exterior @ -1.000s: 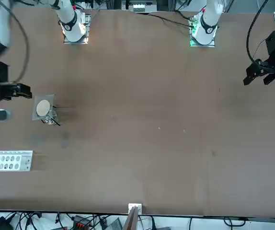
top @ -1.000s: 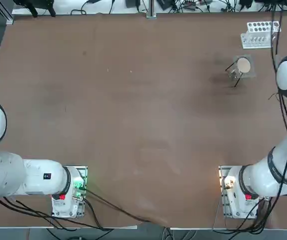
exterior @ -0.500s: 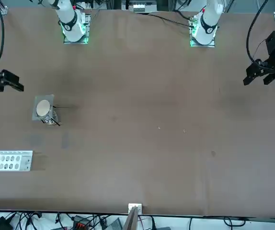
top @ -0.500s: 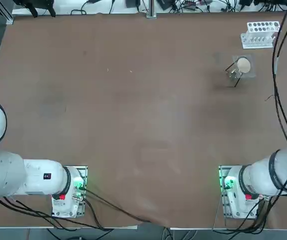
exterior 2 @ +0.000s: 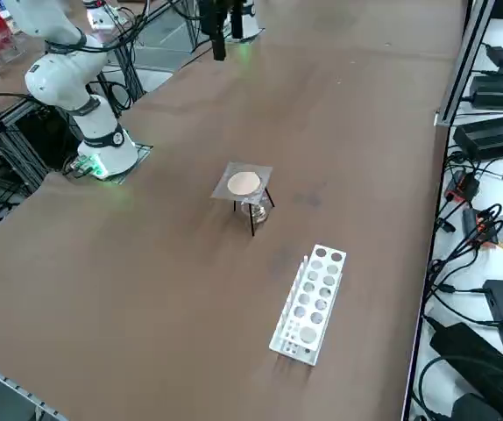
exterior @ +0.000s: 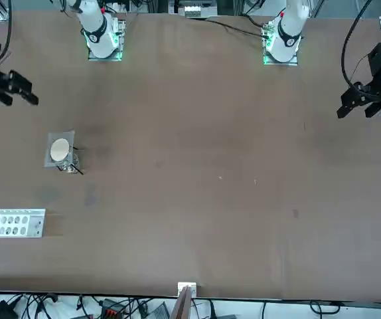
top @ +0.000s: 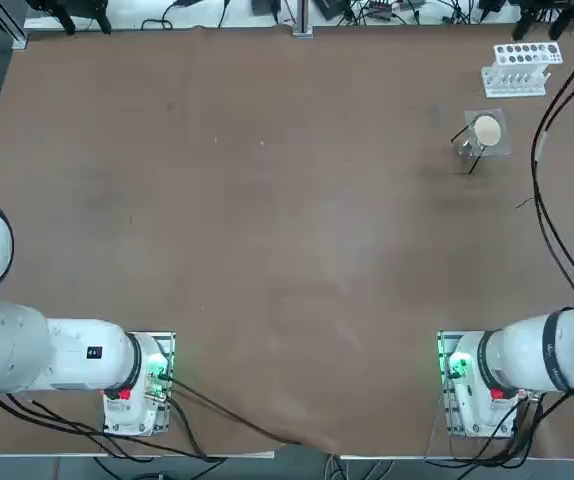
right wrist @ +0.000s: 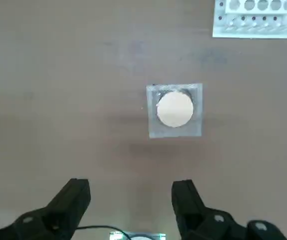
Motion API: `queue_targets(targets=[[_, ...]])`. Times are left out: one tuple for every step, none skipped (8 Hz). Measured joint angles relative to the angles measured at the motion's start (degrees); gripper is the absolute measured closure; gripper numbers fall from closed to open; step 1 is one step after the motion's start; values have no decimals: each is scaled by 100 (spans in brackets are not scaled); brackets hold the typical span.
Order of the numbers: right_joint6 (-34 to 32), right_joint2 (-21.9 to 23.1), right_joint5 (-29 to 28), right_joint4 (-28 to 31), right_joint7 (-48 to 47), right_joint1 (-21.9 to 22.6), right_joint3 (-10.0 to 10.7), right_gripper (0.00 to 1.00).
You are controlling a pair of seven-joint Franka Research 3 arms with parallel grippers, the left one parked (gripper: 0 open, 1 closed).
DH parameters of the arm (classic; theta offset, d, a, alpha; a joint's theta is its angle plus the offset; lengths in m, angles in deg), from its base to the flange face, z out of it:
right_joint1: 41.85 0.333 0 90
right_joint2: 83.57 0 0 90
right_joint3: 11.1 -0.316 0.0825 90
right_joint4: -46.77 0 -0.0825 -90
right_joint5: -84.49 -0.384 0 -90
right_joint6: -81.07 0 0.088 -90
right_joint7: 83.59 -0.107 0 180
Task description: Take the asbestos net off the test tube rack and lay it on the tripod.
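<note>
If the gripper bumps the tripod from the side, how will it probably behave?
The tripod would likely tip or skid: its legs look thin and it seems light. The net lies loose on top, so it may slide off. The right gripper is open, well clear of both.

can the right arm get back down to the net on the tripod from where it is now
Probably yes. The right tool hangs open and empty above the table, looking straight down on the asbestos net, which lies flat on the tripod. Nothing stands between them; the test tube rack sits apart, to one side.
</note>
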Motion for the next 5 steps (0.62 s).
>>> queue_targets(targets=[[31,155,7,154,76,0,-32,0],[91,241,9,225,172,-1,-48,0],[183,269,9,238,203,-1,-50,0],[256,270,9,242,203,-2,-50,0],[293,270,9,254,203,-3,-50,0]])
